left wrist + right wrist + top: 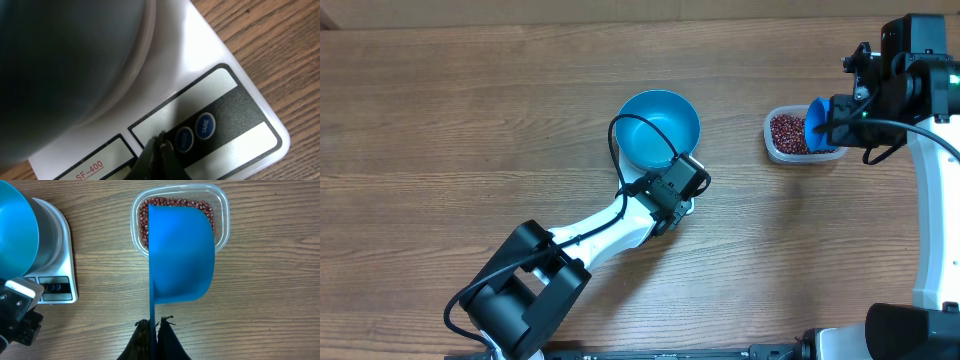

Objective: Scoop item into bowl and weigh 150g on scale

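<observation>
Blue scoop: handle pinched in right fingers, held over beans ahead, ready to dig.
Left fingers: clenched and empty, tips just beside scale buttons, likely zeroing the bowl.

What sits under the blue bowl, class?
The white scale sits under the bowl. Only its front edge with the buttons shows; the rest of its top is covered by the bowl.
</observation>
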